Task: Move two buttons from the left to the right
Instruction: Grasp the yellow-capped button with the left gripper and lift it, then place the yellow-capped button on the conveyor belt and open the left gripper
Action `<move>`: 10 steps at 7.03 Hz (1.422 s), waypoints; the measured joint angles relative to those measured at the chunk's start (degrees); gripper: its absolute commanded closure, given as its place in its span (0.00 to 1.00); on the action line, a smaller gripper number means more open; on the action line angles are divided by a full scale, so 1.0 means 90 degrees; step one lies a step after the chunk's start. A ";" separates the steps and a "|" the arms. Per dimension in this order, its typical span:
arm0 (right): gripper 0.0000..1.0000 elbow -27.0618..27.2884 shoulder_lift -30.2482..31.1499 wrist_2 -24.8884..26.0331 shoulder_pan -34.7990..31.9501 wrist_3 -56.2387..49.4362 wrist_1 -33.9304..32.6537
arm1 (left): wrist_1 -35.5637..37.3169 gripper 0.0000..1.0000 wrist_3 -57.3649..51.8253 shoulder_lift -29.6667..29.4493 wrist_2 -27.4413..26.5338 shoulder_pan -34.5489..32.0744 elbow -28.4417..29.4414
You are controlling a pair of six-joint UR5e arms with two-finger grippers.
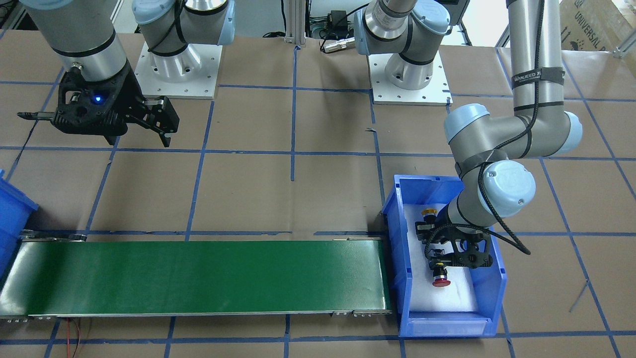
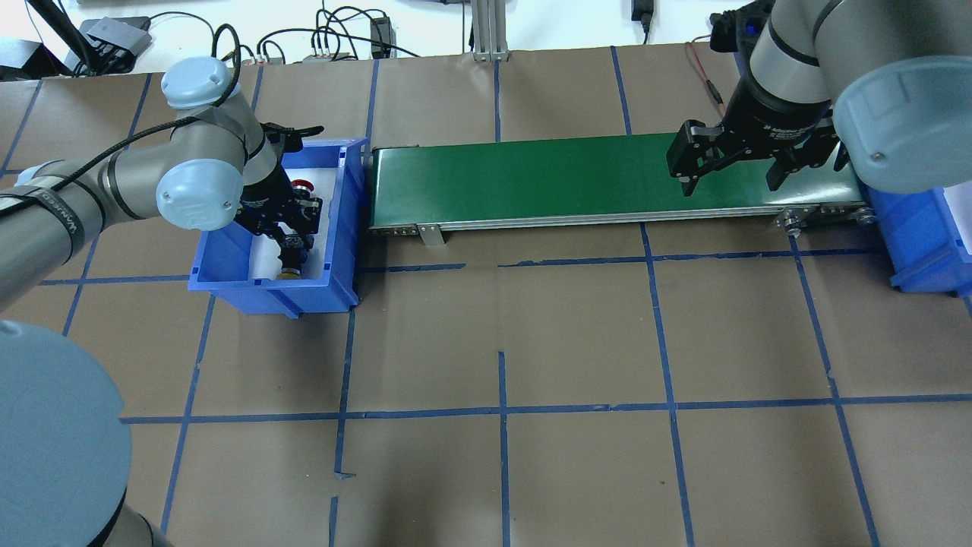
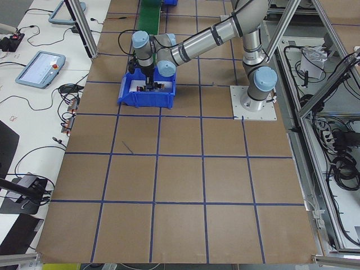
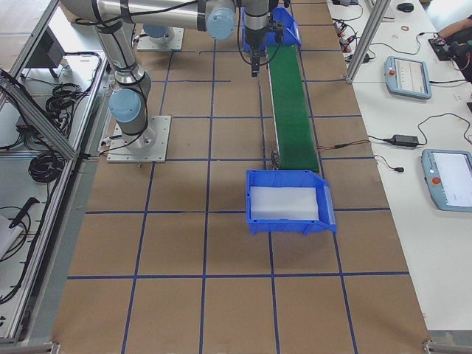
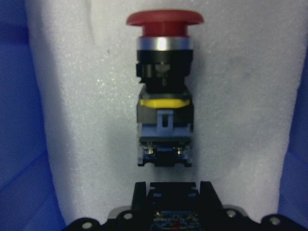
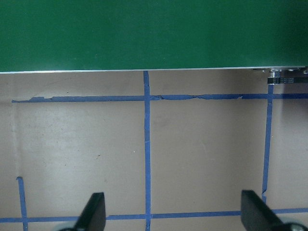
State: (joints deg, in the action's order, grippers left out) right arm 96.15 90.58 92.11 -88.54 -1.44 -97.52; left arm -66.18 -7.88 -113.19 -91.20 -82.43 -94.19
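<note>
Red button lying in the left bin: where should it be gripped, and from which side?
Probably take the red button by its squarish block body just behind the black collar, fingers on its two flat sides, coming straight down from above. It lies flat on the foam with bare foam on both sides.

Plastic, foam, metal and paper, mostly matt.

The red mushroom-capped plastic push-button [image 5: 164,96] has a smooth, dull-sheen cap above a bright polished metal ring [image 5: 164,43] and a black plastic collar [image 5: 164,72] (faintly glossy at its edges). The white foam liner [image 5: 72,120] is finely grainy and matt, and the blue moulded-plastic bin [image 1: 402,278] is smooth. The flat green conveyor belt [image 1: 208,276] has a soft sheen. The brown paper table covering [image 2: 577,334] is matt and crossed by blue tape [image 2: 501,414]. The left arm's silver metal tube [image 1: 525,40] looks satin-smooth.
</note>
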 measured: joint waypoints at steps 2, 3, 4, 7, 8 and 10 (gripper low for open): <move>0.00 0.0000 0.0037 0.0007 0.0015 -0.0019 0.0053 | -0.0509 0.78 0.0086 0.0221 0.0204 -0.0014 0.0525; 0.00 0.0002 0.0040 0.0009 0.0011 -0.0023 0.0067 | -0.0783 0.79 0.0166 0.0274 0.0406 -0.0055 0.0798; 0.00 0.0006 0.0035 0.0008 0.0002 -0.0025 0.0068 | -0.0975 0.79 0.0405 0.0306 0.0533 -0.0215 0.0958; 0.00 0.0020 0.0017 -0.0008 -0.0005 -0.0010 0.0064 | -0.0390 0.79 0.1418 0.0008 0.0735 -0.1085 0.1262; 0.00 0.0056 0.0022 -0.0005 -0.0004 -0.0001 0.0070 | -0.0144 0.79 0.1664 -0.0195 0.0743 -0.1306 0.1324; 0.00 0.0165 0.0038 0.0008 -0.0003 -0.0014 0.0019 | 0.0507 0.78 0.1978 -0.0635 0.0809 -0.1563 0.1384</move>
State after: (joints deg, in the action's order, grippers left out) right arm 97.63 90.92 92.18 -88.57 -1.57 -97.35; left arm -61.61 9.93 -118.91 -83.92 -96.50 -81.73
